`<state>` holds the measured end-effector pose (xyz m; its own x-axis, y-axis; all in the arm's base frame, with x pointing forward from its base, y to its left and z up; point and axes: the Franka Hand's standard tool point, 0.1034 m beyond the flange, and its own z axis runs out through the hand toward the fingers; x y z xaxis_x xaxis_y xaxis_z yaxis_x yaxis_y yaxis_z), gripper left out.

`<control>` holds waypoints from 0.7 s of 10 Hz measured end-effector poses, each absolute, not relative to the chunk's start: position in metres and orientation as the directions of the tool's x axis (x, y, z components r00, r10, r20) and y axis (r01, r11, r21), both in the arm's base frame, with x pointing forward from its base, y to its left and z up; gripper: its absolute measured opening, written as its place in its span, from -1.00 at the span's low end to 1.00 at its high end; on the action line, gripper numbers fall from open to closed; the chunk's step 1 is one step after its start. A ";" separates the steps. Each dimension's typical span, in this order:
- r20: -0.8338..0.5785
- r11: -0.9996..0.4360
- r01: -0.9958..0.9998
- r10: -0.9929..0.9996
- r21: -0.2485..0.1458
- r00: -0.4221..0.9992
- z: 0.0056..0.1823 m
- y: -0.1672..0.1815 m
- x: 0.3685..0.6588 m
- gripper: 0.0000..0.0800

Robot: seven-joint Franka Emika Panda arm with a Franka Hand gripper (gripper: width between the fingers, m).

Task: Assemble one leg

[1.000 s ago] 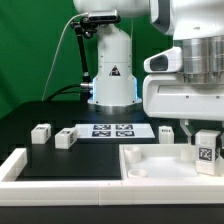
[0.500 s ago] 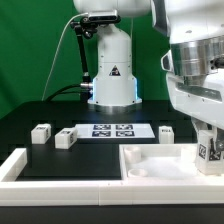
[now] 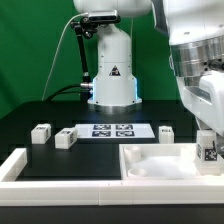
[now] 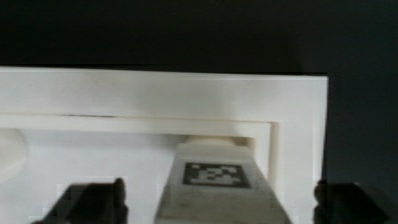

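A leg (image 3: 207, 148), a small white block with a marker tag, stands at the right end of the large white tray-like part (image 3: 150, 168). My gripper (image 3: 207, 133) hangs right over it. In the wrist view the leg (image 4: 217, 172) sits between the two dark fingers (image 4: 89, 203) with a gap on each side, so the gripper (image 4: 217, 205) is open around it, not gripping. The tray's raised rim (image 4: 160, 92) runs behind the leg. Three more legs lie on the black table: two at the exterior view's left (image 3: 41, 133), (image 3: 66, 138) and one by the marker board (image 3: 166, 131).
The marker board (image 3: 112, 130) lies flat in the middle of the table. The robot's white base (image 3: 112, 75) stands behind it. A white rail (image 3: 12, 168) borders the table's front left corner.
The hand has shifted toward the exterior view's right. The leg under it has stayed in about the same place on the tray.
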<state>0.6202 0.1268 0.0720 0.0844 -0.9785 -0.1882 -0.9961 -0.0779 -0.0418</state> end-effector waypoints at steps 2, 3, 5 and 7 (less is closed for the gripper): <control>-0.186 -0.198 -0.979 -0.962 -0.040 0.202 0.071 0.127 0.621 0.60; -0.181 -0.312 -0.949 -0.931 -0.049 0.315 0.071 0.129 0.619 0.60; -0.155 -0.533 -0.842 -0.828 -0.077 0.539 0.070 0.131 0.618 0.62; -0.107 -0.724 -0.684 -0.675 -0.092 0.730 0.071 0.131 0.620 0.62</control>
<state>0.6196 0.1315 0.0708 0.7297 -0.6752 -0.1074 -0.6835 -0.7241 -0.0923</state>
